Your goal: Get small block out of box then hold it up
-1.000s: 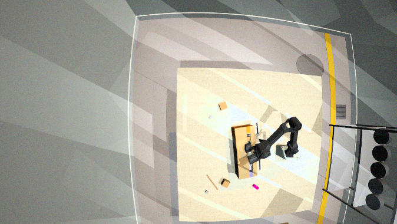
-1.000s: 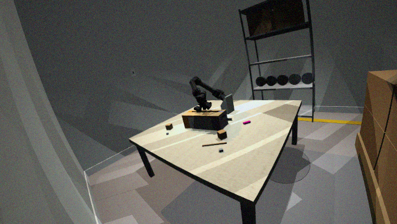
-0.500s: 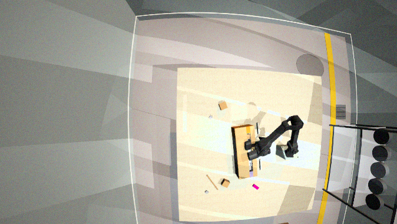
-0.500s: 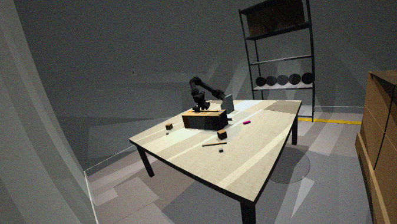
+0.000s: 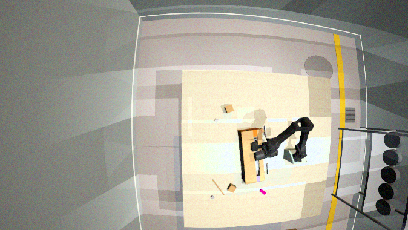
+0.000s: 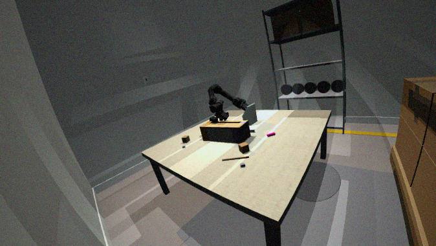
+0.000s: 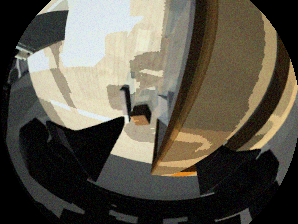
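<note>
The box (image 5: 249,163) (image 6: 224,133) (image 7: 232,75) stands on the table, with an orange mark (image 5: 255,132) (image 7: 186,174) at one end and a lilac mark (image 5: 258,179) at the other. My gripper (image 5: 255,151) (image 6: 218,119) (image 7: 157,125) is open and empty, low over the box's top and front edge. A small block (image 7: 140,114), dark with a brown face, shows in the wrist view beside the box's front, near a thin black bar (image 7: 127,104) (image 5: 264,131). I cannot tell for certain whether it is the task's block. The arm hides part of the shelf slot.
Wooden cubes stand behind the box (image 5: 229,108) (image 6: 185,139) and near its lilac end (image 5: 232,187) (image 6: 244,147). A thin stick (image 5: 218,187) (image 6: 235,158), a magenta piece (image 5: 263,192) (image 6: 271,134) and small grey cubes (image 5: 212,197) (image 6: 242,165) lie about. A grey-green panel (image 5: 288,155) (image 6: 250,114) stands by the arm's base.
</note>
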You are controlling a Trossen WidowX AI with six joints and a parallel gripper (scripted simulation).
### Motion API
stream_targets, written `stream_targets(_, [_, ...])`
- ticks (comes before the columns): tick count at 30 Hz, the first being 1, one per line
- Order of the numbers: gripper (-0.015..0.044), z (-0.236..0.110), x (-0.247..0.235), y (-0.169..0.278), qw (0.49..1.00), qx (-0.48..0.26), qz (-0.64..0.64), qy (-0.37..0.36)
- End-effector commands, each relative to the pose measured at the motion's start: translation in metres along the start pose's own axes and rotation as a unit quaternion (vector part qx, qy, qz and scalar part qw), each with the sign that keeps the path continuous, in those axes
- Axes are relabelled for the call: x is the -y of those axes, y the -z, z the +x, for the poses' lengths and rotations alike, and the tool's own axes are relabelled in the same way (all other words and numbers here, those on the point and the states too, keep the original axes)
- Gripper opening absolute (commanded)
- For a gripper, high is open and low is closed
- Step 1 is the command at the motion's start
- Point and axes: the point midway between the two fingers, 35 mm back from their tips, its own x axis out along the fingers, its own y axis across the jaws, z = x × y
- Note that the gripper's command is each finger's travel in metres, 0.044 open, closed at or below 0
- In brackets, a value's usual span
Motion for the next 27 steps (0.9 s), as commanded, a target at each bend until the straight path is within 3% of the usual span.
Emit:
stream_targets(1, [0.04, -0.004, 0.001, 0.005, 1.0, -0.001, -0.001, 0.001])
stream_targets(9, [0.04, -0.061, 0.001, 0.019, 1.0, 0.002, -0.001, 0.0])
stream_targets(15, [0.04, -0.057, 0.002, 0.019, 1.0, 0.001, -0.001, 0.007])
stream_targets(17, [0.0348, -0.062, 0.004, 0.014, 0.999, 0.018, 0.025, 0.015])
stream_targets(20, [0.0285, -0.065, 0.002, 0.013, 0.985, 0.049, 0.163, 0.018])
stream_targets(24, [0.0285, -0.062, -0.002, 0.02, 0.932, 0.073, 0.355, 0.004])
stream_targets(27, [0.0285, -0.06, -0.006, 0.025, 0.856, 0.091, 0.508, -0.012])
